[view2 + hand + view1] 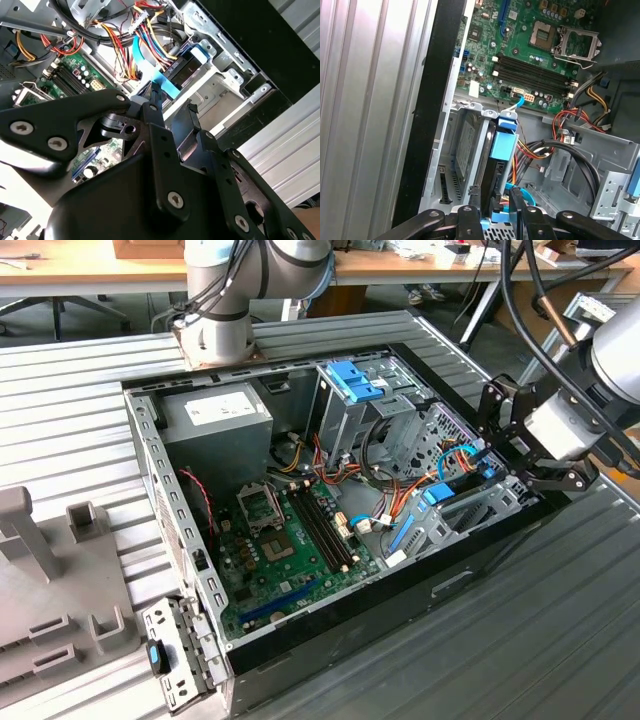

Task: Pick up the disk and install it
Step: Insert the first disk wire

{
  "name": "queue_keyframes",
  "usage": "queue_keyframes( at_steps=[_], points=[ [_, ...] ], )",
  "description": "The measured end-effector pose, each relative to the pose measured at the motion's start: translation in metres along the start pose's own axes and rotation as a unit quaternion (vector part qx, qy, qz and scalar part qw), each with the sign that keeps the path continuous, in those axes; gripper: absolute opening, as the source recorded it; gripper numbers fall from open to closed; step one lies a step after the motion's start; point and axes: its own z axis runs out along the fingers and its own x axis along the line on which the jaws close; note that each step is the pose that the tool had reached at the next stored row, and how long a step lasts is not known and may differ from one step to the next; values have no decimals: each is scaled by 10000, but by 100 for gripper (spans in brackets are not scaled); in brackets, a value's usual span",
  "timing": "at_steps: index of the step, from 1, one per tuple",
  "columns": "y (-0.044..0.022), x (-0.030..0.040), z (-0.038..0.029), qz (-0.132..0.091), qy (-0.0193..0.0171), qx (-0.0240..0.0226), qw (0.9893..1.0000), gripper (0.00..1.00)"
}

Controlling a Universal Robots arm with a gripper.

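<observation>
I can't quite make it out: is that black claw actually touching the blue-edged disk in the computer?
Touching. In the first wrist view, the gripper has a fingertip on each side of the blue-railed disk, with no gap visible.

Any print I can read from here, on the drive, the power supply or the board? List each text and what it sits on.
No text here can be read.
White sticker on the grey power-supply box: print too small.
Silver-grey disk with blue rails: its label does not face the cameras.
Green motherboard: markings blurred.
</observation>
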Motion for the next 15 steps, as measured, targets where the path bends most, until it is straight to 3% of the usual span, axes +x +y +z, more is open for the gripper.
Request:
queue_keyframes(
  at_steps=[8, 15],
  points=[
    [-117, 33, 25, 1, 0, -1, 10000, 36],
    [-126, 39, 39, 1, 0, -1, 10000, 36]
  ],
)
